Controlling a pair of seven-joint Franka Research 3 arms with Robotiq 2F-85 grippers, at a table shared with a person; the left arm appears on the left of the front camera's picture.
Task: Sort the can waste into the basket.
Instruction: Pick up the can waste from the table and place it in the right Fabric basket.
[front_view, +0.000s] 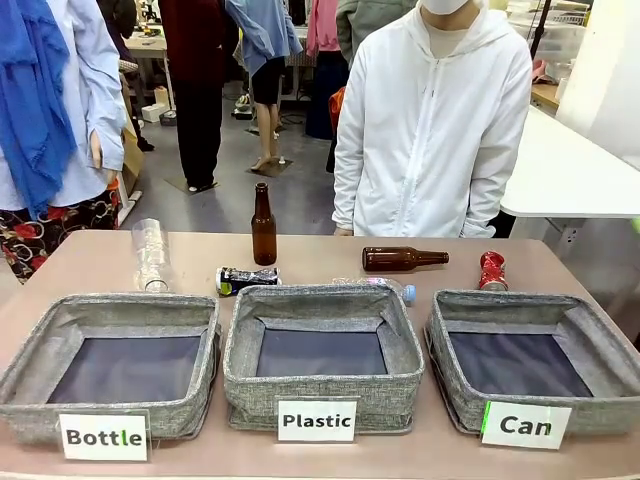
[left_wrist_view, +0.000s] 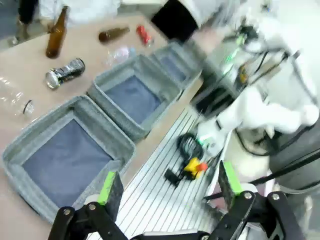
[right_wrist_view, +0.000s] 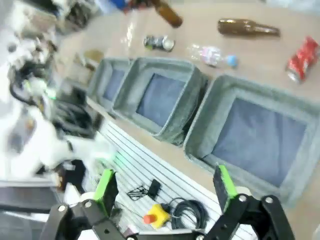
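A crumpled red can (front_view: 491, 270) lies on the table just behind the grey basket labelled "Can" (front_view: 455, 385) at the right. A black can (front_view: 247, 279) lies on its side behind the gap between the "Bottle" and "Plastic" baskets. My left gripper (left_wrist_view: 169, 195) hangs open and holds nothing, over the robot-side edge near the "Bottle" basket; from there the black can (left_wrist_view: 65, 73) and red can (left_wrist_view: 144, 35) lie farther off. My right gripper (right_wrist_view: 165, 192) is open too, short of the "Can" basket (right_wrist_view: 250, 86), with the red can (right_wrist_view: 302, 59) beyond it.
The "Bottle" basket (front_view: 40, 350) and "Plastic" basket (front_view: 240, 380) sit left of the "Can" one. One brown bottle (front_view: 263, 226) stands upright, another (front_view: 403, 259) lies flat, and clear plastic bottles (front_view: 151, 255) rest nearby. A person in white stands across the table. Cables and a yellow button (left_wrist_view: 192, 165) lie below the grippers.
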